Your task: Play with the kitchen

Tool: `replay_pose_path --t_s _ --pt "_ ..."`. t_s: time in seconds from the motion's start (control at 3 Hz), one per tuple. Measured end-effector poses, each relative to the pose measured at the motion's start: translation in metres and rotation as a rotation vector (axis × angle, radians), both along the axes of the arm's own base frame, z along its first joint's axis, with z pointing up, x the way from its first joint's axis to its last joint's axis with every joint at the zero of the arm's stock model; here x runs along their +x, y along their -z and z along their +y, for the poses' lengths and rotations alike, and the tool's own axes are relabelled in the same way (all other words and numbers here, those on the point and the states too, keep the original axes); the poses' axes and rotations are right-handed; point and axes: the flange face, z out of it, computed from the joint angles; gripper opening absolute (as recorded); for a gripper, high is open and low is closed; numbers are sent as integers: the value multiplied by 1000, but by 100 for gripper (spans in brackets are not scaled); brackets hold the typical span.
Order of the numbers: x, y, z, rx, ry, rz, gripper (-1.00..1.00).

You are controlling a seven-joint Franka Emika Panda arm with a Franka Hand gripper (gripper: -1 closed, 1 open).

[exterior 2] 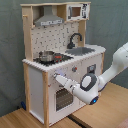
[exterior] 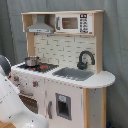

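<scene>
Kitchen (exterior 2: 60,65) upright on table (exterior 2: 107,112), centre of second exterior view; also fills first exterior view, hood top left, faucet (exterior: 85,59) over sink (exterior: 74,74), small pot (exterior 2: 46,56) on stove. Gripper (exterior 2: 59,77) at front panel just under stove, tip at or very near knob row (exterior 2: 65,72); contact not resolvable. Spread or pressed together: cannot tell. Step judged: reach for a stove knob. To do well: square wrist to panel, centre on one knob, close lightly, twist about knob axis without pushing inward. Risk: side load could shift or tip light toy; oven door (exterior 2: 62,97) just below, avoid snagging.
</scene>
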Motion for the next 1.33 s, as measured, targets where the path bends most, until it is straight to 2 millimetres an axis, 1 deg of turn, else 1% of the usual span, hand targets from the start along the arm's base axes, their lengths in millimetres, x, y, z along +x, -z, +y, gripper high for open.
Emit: replay_pose_path --t_s 0.33,0.67,1.0,1.33 --pt "18 1 4 62 37 -4 100" --pt "19 -3 6 85 55 -3 100" --pt "19 -3 6 85 55 -3 -100" --pt "20 -8 8 4 75 -11 -100"
